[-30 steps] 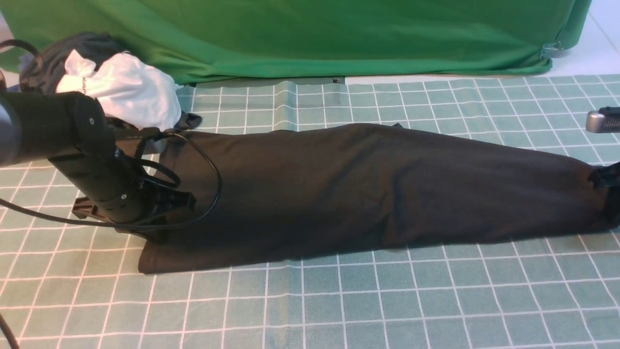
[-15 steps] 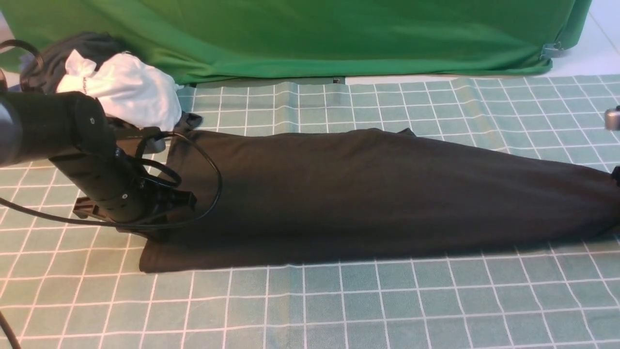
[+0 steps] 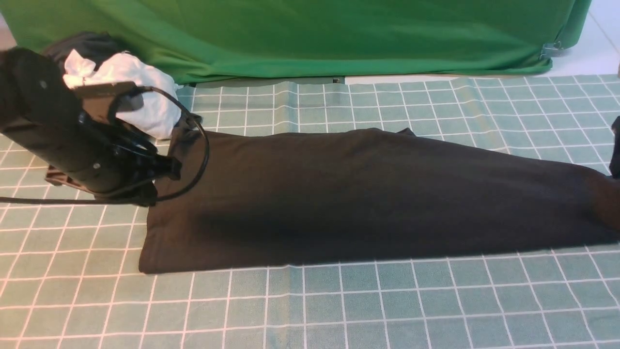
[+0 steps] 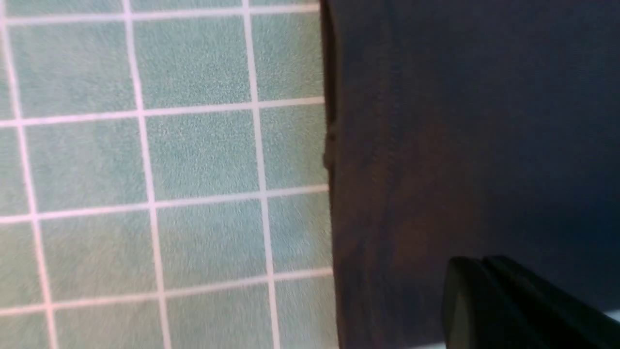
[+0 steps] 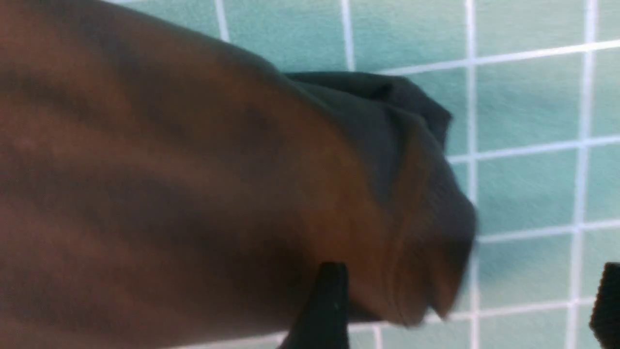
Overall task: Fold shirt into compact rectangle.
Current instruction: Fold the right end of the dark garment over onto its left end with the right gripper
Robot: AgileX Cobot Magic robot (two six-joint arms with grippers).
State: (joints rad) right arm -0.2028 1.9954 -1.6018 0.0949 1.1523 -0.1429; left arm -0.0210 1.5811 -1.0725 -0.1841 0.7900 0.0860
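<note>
The black shirt (image 3: 368, 189) lies flat on the checked table cover as a long folded band, wide at the left and tapering to the right edge of the front view; no print or label shows. My left gripper (image 3: 167, 167) hovers at the shirt's left end, above its hem (image 4: 368, 194), with fingers (image 4: 484, 291) pressed together and nothing between them. My right gripper (image 3: 615, 145) barely shows at the front view's right edge. In the right wrist view this gripper (image 5: 472, 276) is open, its fingers (image 5: 329, 300) wide apart over the shirt's bunched end (image 5: 416, 194).
A white garment (image 3: 140, 92) and a dark grey one (image 3: 82, 43) are heaped at the back left, just behind my left arm. A green backdrop cloth (image 3: 310, 34) hangs along the far edge. The teal checked cover (image 3: 339, 300) spreads in front of the shirt.
The right gripper has let go of the shirt's right end, which is still bunched, and has risen. The left arm has risen.
</note>
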